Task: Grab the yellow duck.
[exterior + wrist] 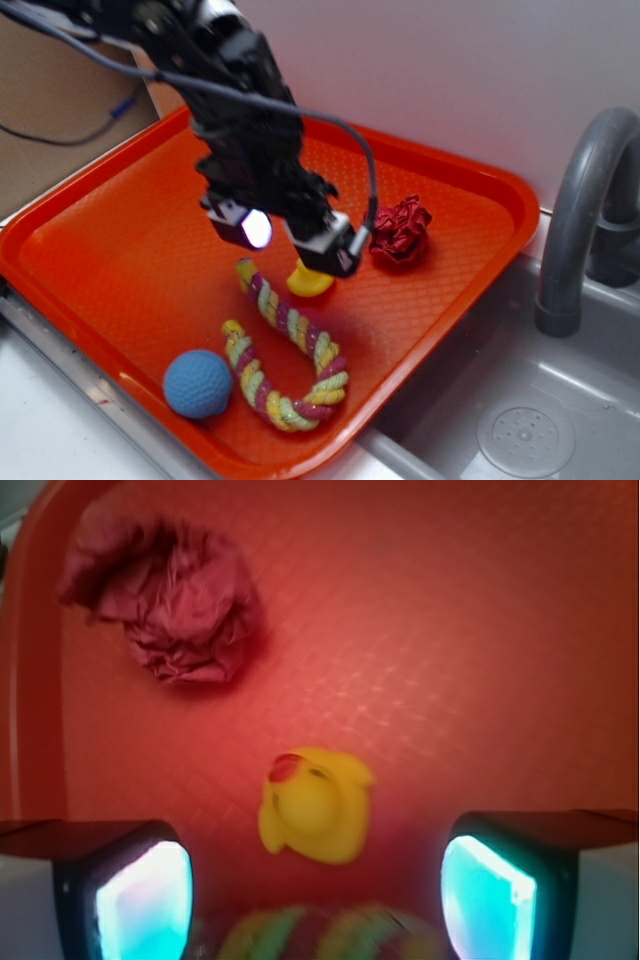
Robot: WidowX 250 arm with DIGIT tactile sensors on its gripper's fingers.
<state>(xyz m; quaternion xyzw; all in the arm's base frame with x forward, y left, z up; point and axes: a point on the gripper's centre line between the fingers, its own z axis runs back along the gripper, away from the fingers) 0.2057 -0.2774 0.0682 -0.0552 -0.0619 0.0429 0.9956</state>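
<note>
Wrist view: gripper (315,895) spread wide, holding nothing, pads (145,900) lit on either side of the frame. Yellow duck (313,805) lies on the orange tray (480,630) roughly midway between the two pads but slightly ahead of them, beak toward the crumpled red paper ball (165,595) farther ahead. Rope toy (320,935) sits right under the wrist, behind the duck. Likely best: nudge forward a bit so the duck is centred, drop straight down, close gently, avoid snagging the rope.
</note>
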